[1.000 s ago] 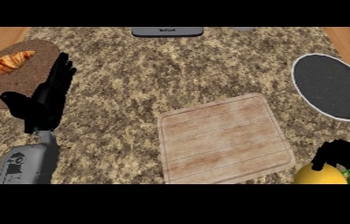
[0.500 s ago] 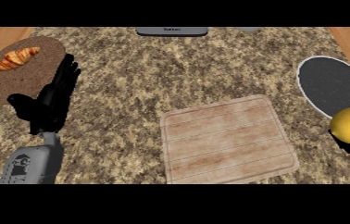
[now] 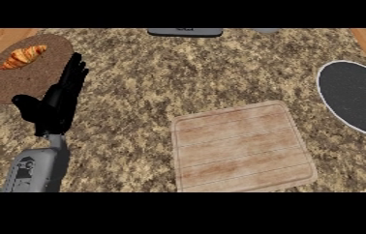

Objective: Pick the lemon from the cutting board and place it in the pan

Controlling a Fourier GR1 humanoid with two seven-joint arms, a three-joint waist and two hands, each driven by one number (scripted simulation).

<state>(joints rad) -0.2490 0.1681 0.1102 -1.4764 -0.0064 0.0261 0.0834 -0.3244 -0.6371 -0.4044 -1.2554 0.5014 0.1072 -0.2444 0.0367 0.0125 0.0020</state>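
1. A wide stretch of speckled bench point(image 3: 186, 73) is lying open through the middle, between the cutting board point(image 3: 241, 148) and the far edge.
2. The left robot hand point(image 3: 57, 102) is standing upright at the left (fingers straight), taking up room beside the brown plate point(image 3: 36, 78) carrying a croissant point(image 3: 23, 56).
3. The dark pan point(image 3: 346, 95) is sitting at the right edge, with bare bench running between it and the board.
4. A grey object point(image 3: 184, 32) is lining the far edge.

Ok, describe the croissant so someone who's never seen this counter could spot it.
Look to the counter's far left corner, where a round brown plate lies beyond the open left hand. The croissant lies on it, the only orange, ridged thing there.
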